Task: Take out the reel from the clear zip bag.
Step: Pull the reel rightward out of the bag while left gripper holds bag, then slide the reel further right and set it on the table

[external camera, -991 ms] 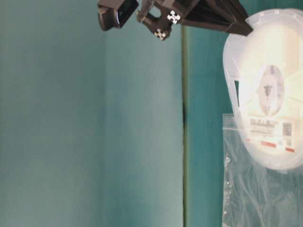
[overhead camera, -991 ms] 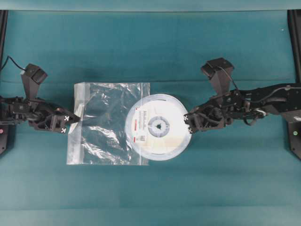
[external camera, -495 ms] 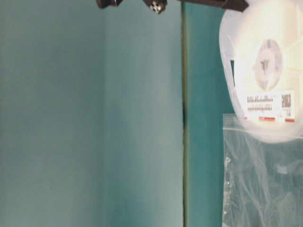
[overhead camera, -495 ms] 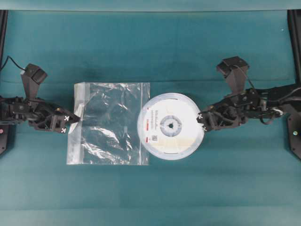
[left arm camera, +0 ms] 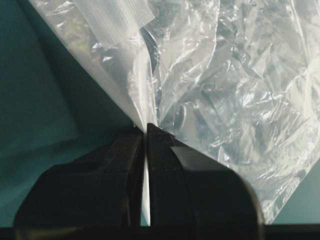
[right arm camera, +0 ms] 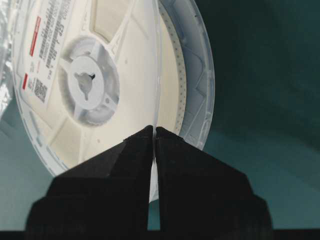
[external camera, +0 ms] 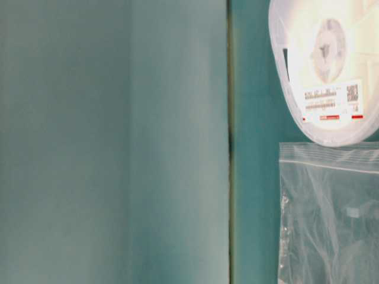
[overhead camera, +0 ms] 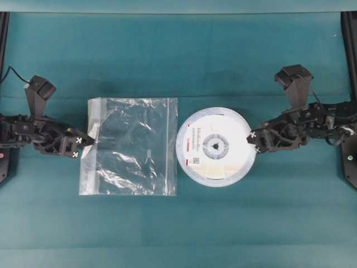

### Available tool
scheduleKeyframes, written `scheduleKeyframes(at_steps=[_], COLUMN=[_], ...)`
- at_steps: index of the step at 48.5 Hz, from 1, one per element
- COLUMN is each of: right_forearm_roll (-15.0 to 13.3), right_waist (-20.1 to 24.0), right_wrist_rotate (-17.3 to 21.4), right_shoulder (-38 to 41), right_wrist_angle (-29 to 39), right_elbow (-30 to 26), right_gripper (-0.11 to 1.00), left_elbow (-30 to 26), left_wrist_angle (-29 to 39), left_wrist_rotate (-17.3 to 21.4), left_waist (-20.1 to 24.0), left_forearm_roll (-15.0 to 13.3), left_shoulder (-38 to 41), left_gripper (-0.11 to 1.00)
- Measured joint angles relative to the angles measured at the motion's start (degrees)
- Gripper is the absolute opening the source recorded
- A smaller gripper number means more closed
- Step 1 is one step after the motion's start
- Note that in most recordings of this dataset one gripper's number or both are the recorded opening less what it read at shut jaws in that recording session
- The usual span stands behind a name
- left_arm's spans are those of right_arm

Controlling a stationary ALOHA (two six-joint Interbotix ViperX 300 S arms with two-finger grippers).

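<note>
Now, on my overhead feed, the reel (overhead camera: 216, 146) lay flat on the teal desk (overhead camera: 184, 61), just about out of the clear zip bag (overhead camera: 129, 146) and right at the bag's right edge, with no strip of desk showing between them. I had the right gripper (overhead camera: 254, 142) clamped on the reel's right rim; my right wrist camera showed its 2 fingers (right arm camera: 125, 175) pressed together over the thin white flange, with the grey hub (right arm camera: 86, 81) and the white label (right arm camera: 42, 47) with its red stripe beyond them. On the overhead feed that label sat on the reel's left half, on the side facing the bag.

The left gripper (overhead camera: 85, 146) was closed on the bag's left edge, about halfway down. My left wrist camera showed the film pinched between the 2 fingers (left arm camera: 165, 165), and the crinkled, see-through plastic fanning away from them, with the whitish strip (left arm camera: 117, 17) at the upper left of that view. The bag lay flat and I could see nothing inside it.

From the table-level camera I saw the reel (external camera: 323, 65) at the upper right and the bag's zip edge (external camera: 328, 160) right below it; neither gripper appeared in that view.
</note>
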Motion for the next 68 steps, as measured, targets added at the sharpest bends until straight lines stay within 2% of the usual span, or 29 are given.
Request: scheduleKeyframes(at_steps=[39, 68], right_forearm_roll=[0.0, 0.0], right_waist=[-1.8, -1.1], right_wrist_rotate=[0.7, 1.8], right_shoulder=[-8.9, -8.0], right_wrist_angle=[4.0, 4.0], right_elbow=[5.2, 5.3], right_gripper=[0.04, 0.04], left_elbow=[-0.1, -0.1], left_wrist_angle=[0.1, 0.2], left_wrist_rotate=[0.1, 0.1], left_waist=[0.0, 0.0], left_forearm_roll=[0.0, 0.0], left_shoulder=[-0.1, -0.1], left_gripper=[0.01, 0.01])
